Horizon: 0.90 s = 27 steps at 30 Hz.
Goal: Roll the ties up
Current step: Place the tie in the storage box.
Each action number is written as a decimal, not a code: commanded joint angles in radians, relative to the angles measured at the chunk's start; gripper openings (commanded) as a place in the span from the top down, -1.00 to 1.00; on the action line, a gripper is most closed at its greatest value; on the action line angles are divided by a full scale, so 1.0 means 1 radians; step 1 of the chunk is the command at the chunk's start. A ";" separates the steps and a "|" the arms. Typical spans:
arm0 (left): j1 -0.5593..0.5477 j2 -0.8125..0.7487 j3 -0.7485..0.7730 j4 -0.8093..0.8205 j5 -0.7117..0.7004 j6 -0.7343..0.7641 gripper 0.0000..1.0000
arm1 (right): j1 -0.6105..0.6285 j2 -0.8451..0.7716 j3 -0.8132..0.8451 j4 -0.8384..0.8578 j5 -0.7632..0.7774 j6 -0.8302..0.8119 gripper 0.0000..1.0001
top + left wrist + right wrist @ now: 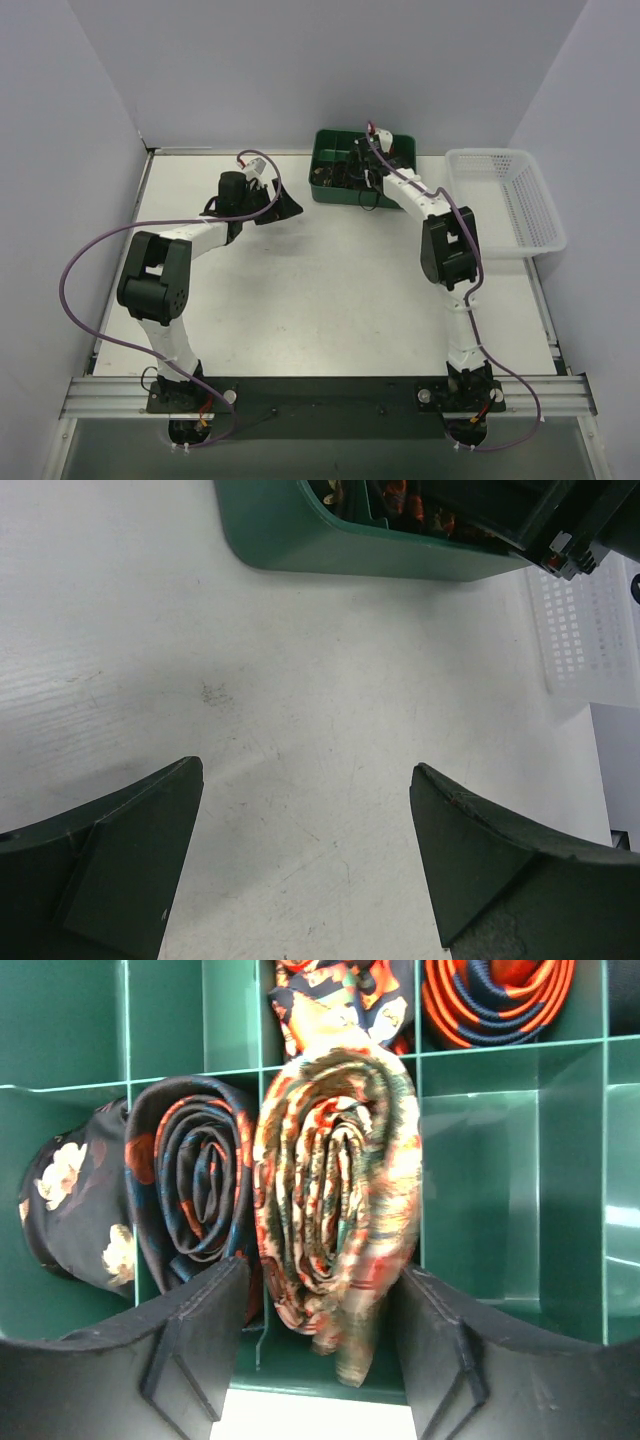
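A rolled brown-gold tie (335,1190) with a red and green pattern stands on edge in a compartment of the green divided box (480,1160), its loose end hanging at the near wall. My right gripper (320,1300) straddles this coil with the jaws spread. A gap shows on the left side, and the right finger (450,1340) is close beside the cloth. From above, the right gripper (372,160) reaches into the box (360,168). My left gripper (305,810) hangs open over bare table, left of the box (330,545), with nothing between its fingers.
Other coiled ties fill neighbouring compartments: a dark one (195,1185), a dark floral one (70,1210) and an orange-navy striped one (495,1000). The compartment to the right holds nothing. A white plastic basket (505,200) stands at the table's right side.
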 commanded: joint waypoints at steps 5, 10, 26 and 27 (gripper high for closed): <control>0.001 -0.026 -0.008 0.065 0.025 0.005 -0.88 | 0.001 -0.088 -0.032 -0.098 -0.012 -0.002 -0.25; 0.001 -0.029 -0.014 0.065 0.026 0.007 -0.88 | -0.005 -0.126 -0.030 -0.103 0.006 -0.013 -0.29; 0.001 -0.018 -0.023 0.059 0.025 0.013 -0.88 | -0.101 -0.118 0.045 0.020 -0.259 -0.026 0.29; 0.002 -0.017 -0.025 0.059 0.025 0.014 -0.88 | -0.113 -0.096 0.053 0.028 -0.282 -0.019 0.39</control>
